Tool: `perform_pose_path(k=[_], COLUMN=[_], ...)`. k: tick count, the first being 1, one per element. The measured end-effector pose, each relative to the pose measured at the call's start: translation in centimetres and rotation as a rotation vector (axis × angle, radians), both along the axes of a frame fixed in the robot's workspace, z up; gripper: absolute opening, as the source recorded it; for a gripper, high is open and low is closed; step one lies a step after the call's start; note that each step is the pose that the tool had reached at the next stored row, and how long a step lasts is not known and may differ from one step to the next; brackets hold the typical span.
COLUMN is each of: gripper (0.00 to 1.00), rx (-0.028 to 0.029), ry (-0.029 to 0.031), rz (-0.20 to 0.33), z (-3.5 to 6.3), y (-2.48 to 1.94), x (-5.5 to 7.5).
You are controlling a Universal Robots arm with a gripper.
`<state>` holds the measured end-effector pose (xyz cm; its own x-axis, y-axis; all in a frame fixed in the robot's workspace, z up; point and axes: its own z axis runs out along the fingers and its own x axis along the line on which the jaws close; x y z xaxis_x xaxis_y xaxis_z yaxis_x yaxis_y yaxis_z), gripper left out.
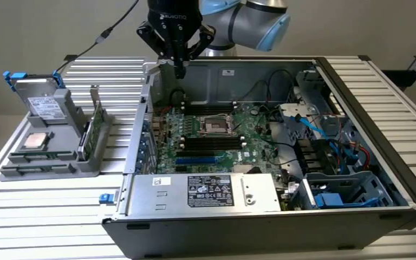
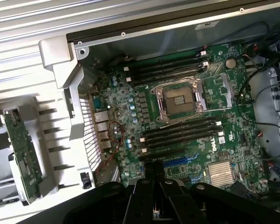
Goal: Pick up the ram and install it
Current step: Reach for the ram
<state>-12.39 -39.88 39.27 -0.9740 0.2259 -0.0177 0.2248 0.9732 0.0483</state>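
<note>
Approach stage was judged in hand: the black two-fingered gripper hung over the rear of the open black-and-silver computer case, fingers pressed together with nothing seen between them. The ram, a long slim green circuit board, stood on edge in the grey plastic parts holder. That holder sat outside the case on the exterior view's left, well apart from the gripper. Small dark components showed on the board's face; no label could be made out. A silver bracket rose from the same holder, so taking this board for the ram was a judgement. The black memory slots on the green motherboard looked unfilled. A grasp would call for the fingers to part first and to meet the board's upper edge squarely.
</note>
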Motion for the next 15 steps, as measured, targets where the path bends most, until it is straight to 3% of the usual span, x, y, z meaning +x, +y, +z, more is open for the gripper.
perform_pose_path(k=[7, 15], gripper=[0.10, 0.10], rx=[0.0001, 0.0002], ry=[0.0131, 0.0215], rz=[0.000, 0.000], z=[-0.02, -0.20], y=[0.00, 0.00], x=[-2.6, -6.2])
